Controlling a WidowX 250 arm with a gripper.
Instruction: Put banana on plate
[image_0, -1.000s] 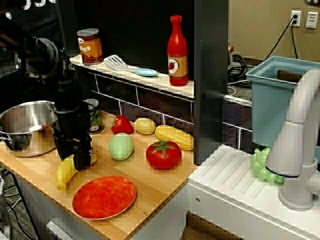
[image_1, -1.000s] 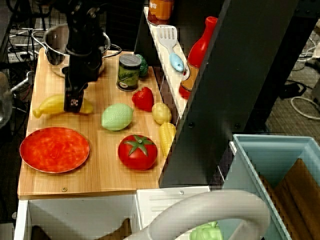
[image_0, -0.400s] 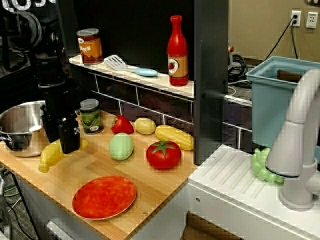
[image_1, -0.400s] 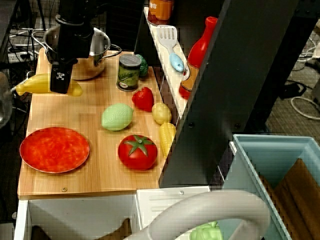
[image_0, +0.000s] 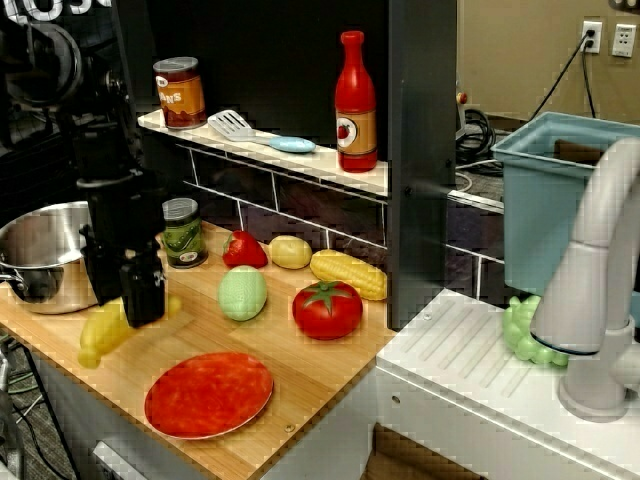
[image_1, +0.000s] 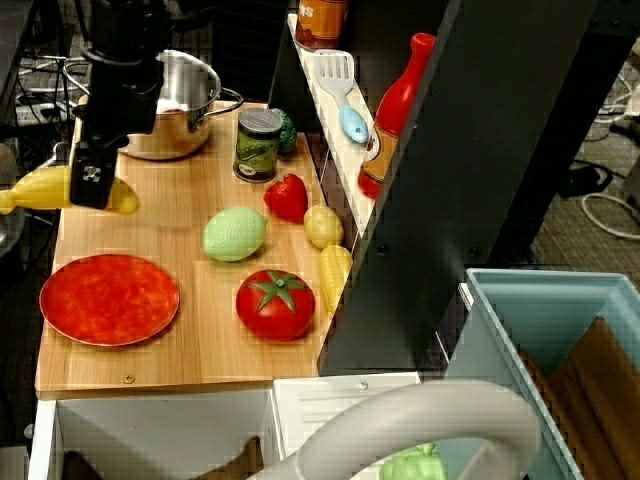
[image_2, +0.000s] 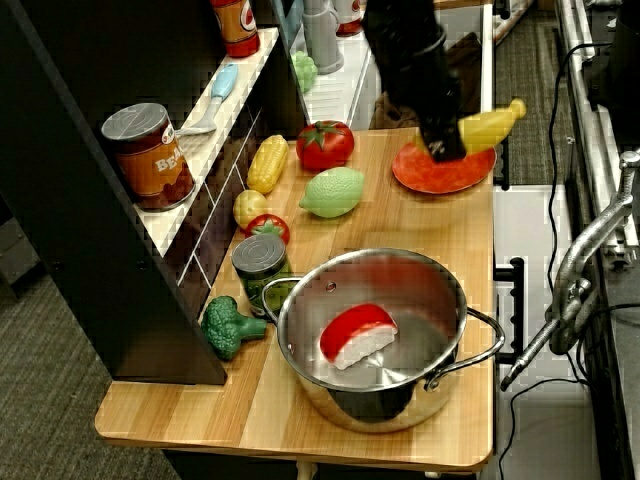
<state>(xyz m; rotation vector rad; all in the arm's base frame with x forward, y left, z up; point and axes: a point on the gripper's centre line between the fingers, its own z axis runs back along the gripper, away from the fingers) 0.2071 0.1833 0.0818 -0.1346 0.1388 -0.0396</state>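
Far left: banana (image_1: 40, 189) held off the wooden counter (image_1: 200, 300), above its left side, gripper (image_1: 92, 185) clamped across banana's mid-length w/ both yellow ends poking out either side; seen again in front view, banana (image_0: 105, 332) low beside gripper (image_0: 140, 295), apparently clear of the board. Just behind: steel pot (image_0: 45, 250); side view shows a red-and-white piece (image_2: 358, 333) lying in it. Below banana, toward front edge: plate (image_1: 109, 299), flat, bare, nothing on it; banana apart from it, not yet over it from top view, tho side view overlaps banana (image_2: 488, 126) w/ plate (image_2: 440, 172) — likely just the angle. Further right: green can (image_1: 258, 144), pale green lemon-ish piece (image_1: 234, 233), strawberry (image_1: 288, 196), tomato (image_1: 274, 304), corn cob (image_1: 333, 275); all well apart from plate. Handling, as judgement: smooth hard plastic, prob. light, stiff, no crush risk, but slick + curved so could pivot or slip in jaws; mid-body hold looks best for balance, ends too tapered. Next: shift over plate centre, lower, release low so it doesn't roll off thin rim.
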